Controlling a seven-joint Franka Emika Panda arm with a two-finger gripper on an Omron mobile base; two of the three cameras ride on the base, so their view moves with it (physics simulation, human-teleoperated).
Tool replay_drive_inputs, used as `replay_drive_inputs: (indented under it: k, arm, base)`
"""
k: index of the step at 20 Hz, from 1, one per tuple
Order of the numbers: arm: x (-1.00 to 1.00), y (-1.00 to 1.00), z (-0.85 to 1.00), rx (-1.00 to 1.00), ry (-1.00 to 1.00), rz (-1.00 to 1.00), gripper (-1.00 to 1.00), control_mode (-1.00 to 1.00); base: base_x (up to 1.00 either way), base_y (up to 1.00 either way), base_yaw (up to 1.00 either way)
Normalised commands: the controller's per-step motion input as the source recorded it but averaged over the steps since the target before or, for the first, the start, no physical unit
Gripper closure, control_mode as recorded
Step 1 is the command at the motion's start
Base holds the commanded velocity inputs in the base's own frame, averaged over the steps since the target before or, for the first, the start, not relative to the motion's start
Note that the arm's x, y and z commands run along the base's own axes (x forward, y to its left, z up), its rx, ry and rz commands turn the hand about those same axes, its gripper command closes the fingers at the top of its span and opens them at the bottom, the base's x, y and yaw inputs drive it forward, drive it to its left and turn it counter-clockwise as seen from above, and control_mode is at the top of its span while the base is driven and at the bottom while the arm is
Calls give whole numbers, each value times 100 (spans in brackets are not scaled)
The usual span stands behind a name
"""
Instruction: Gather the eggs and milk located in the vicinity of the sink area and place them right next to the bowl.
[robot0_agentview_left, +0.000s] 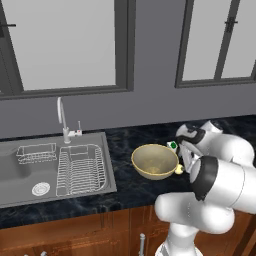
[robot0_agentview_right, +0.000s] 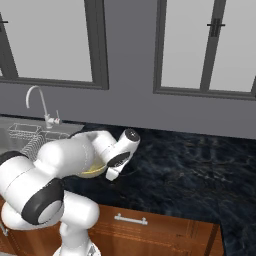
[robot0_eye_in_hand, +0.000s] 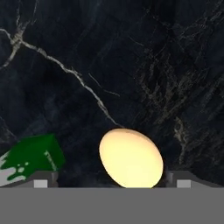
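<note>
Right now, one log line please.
pincer: open | egg: on counter, between tips | milk: beside egg | bowl: near

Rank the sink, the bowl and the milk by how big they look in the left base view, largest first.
1. sink
2. bowl
3. milk, mostly hidden behind the arm, so its full size is unsure.

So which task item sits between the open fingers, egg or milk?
The egg, pale and round, lies on the counter between the fingers. The milk, green-topped, sits off to one side.
</note>
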Motion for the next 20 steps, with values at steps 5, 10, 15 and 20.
replay_drive_inputs:
  k: [5, 10, 15, 20]
  arm:
    - [-11, 0, 46, 0, 0, 0, -100, -100]
    - [-32, -3, 45, 0, -3, 0, -100, -100]
    - [-63, -5, 37, 0, -12, 0, -100, -100]
    - [-92, 0, 32, 0, -22, 0, -100, -100]
  base:
    - [0, 0, 0]
    - [0, 0, 0]
    - [0, 0, 0]
    - [0, 0, 0]
